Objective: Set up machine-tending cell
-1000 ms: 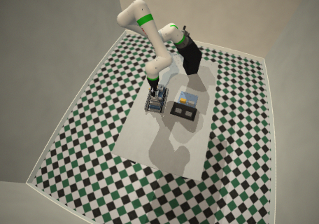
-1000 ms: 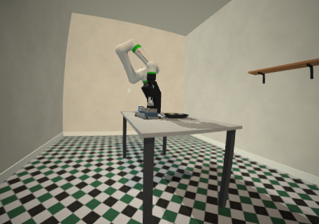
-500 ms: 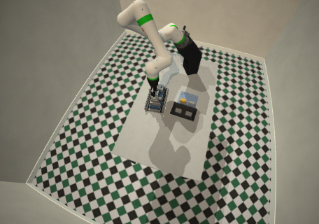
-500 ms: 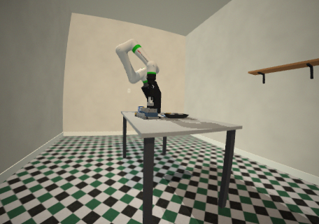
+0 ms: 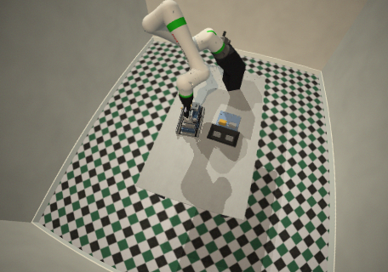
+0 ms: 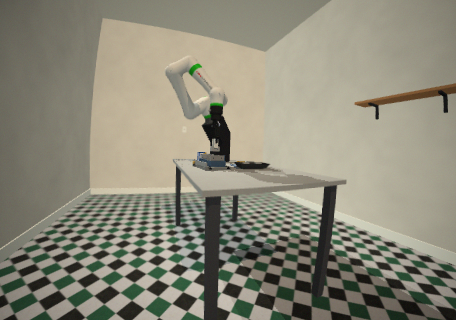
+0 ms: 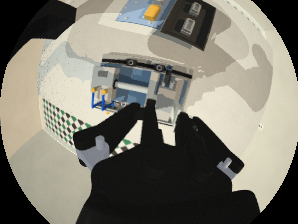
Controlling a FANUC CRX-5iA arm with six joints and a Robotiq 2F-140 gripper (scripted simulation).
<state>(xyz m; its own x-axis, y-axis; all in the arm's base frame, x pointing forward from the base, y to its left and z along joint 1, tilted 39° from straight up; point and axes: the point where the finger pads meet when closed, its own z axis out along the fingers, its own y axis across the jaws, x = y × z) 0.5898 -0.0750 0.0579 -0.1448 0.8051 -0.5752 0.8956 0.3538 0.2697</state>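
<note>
My gripper [image 5: 185,112] is low over the vise [image 5: 191,119], toward its end farther from the arm's base. It is shut on an aluminium blank, which the fingers mostly hide. In the wrist view the fingers hang just above the vise [image 7: 143,86] and its opening. The light blue infeed plate [image 5: 229,121] lies to the right of the vise and carries one brass blank [image 5: 222,120], also seen in the wrist view [image 7: 153,11]. The black outfeed tray [image 5: 223,135] sits in front of the plate and holds two finished parts [image 7: 188,18].
The arm's black base [image 5: 231,70] stands at the table's far end. The vise, plate and tray sit close together on the grey table [image 6: 260,178]. A wooden shelf [image 6: 410,96] hangs on the right wall.
</note>
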